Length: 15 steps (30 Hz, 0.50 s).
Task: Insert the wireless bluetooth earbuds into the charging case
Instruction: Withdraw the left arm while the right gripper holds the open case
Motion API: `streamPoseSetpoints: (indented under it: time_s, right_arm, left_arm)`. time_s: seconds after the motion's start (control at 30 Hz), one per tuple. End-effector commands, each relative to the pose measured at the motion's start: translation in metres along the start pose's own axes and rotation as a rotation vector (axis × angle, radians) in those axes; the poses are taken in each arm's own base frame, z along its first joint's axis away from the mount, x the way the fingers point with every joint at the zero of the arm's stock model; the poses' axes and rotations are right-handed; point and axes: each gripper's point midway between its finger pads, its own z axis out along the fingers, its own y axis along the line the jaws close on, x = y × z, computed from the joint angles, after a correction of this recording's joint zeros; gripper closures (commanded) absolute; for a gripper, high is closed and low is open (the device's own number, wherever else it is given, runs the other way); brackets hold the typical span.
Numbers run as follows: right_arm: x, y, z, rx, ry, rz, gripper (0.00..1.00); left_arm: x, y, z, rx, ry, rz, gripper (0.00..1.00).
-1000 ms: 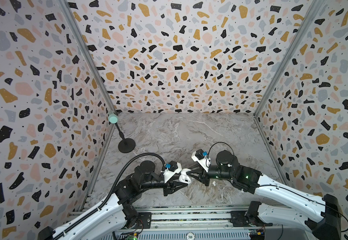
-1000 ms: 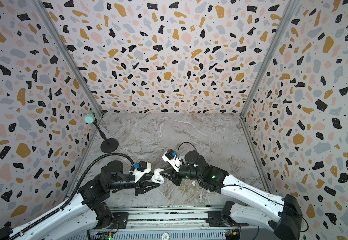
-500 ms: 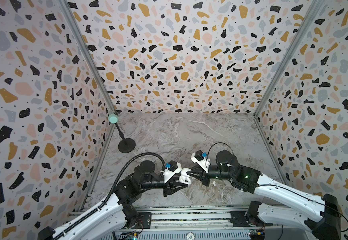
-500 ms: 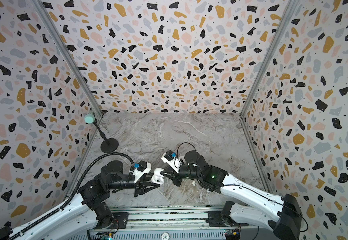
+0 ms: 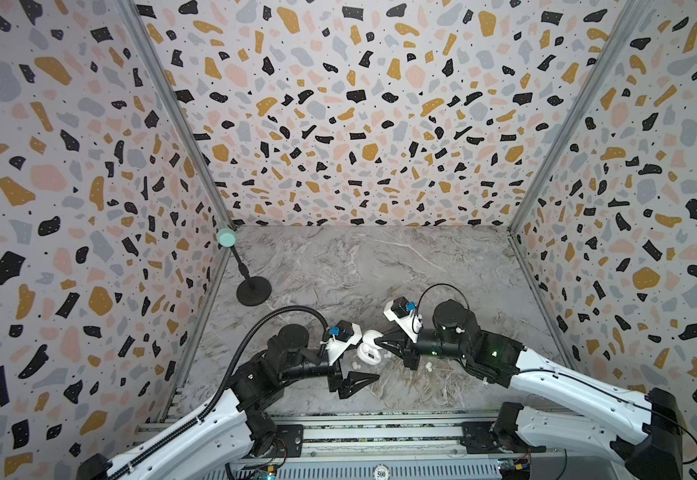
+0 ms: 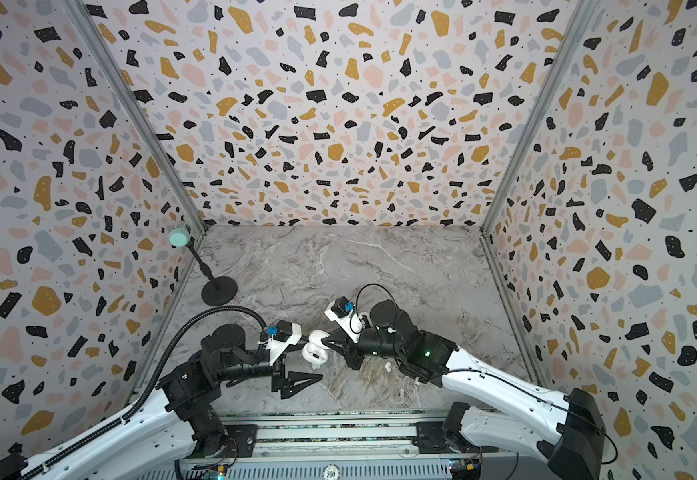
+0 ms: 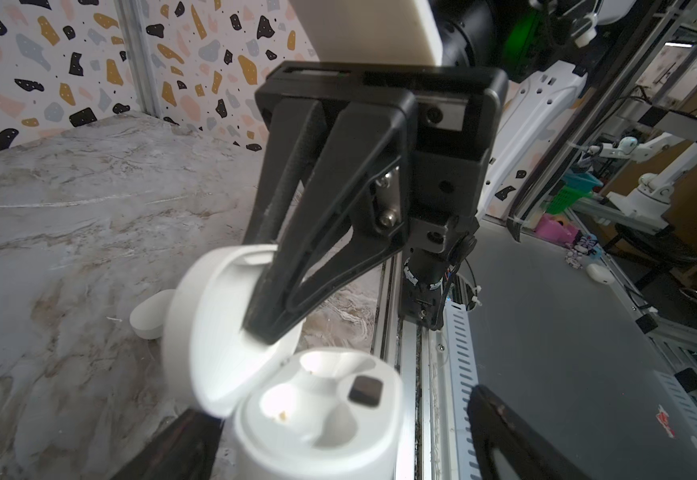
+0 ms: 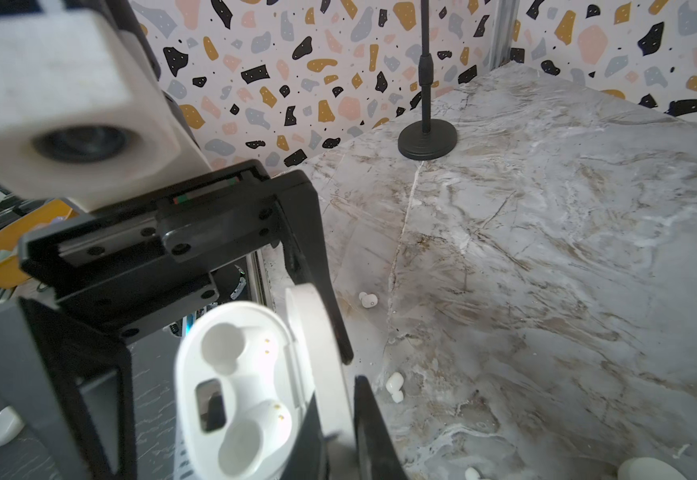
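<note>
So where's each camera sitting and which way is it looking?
Top views: above the robot's base, looking down at the table; left arm and right arm show.
Left wrist: on left arm, facing right hand pinching the charging case lid; own left hand open.
Right wrist: on right arm, facing left hand, case and earbuds.
Shared: all show the case.

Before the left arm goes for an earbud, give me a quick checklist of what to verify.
1. Charging case lid open: ok.
2. Both sockets empty: ok.
3. Right end effector shut on the lid: ok.
4. Left end effector open, holding nothing: ok.
5. Loose earbud lying on the marble table nearby: ok.
6. Charging case held above the table: ok.
</note>
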Motion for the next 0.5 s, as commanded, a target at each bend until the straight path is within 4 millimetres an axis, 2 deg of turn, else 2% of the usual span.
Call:
streamPoseSetpoints:
  time_s: [0.0, 0.13, 0.23, 0.33, 0.4, 0.47]
  right_arm:
    - [-0.037, -0.001, -0.012, 0.052, -0.074, -0.041, 1.00]
    - [-0.047, -0.011, -0.014, 0.115, -0.074, -0.075, 1.00]
    - [-0.054, -0.022, -0.014, 0.183, -0.064, -0.093, 1.00]
    - [-0.060, -0.030, -0.012, 0.222, -0.049, -0.127, 1.00]
    - [-0.062, -0.038, -0.009, 0.250, -0.041, -0.147, 1.00]
    - [-0.061, -0.050, -0.006, 0.285, -0.024, -0.167, 1.00]
  left_arm:
    - [-0.016, -0.001, -0.003, -0.007, -0.078, 0.027, 0.00]
    - [-0.023, 0.002, -0.008, -0.046, -0.105, 0.034, 0.00]
    - [-0.038, 0.016, -0.018, -0.162, -0.160, 0.046, 0.00]
    - [-0.056, 0.047, -0.041, -0.395, -0.237, 0.056, 0.00]
    - [-0.072, 0.066, -0.064, -0.555, -0.310, 0.033, 0.00]
    - [-0.082, 0.091, -0.095, -0.759, -0.409, -0.048, 0.00]
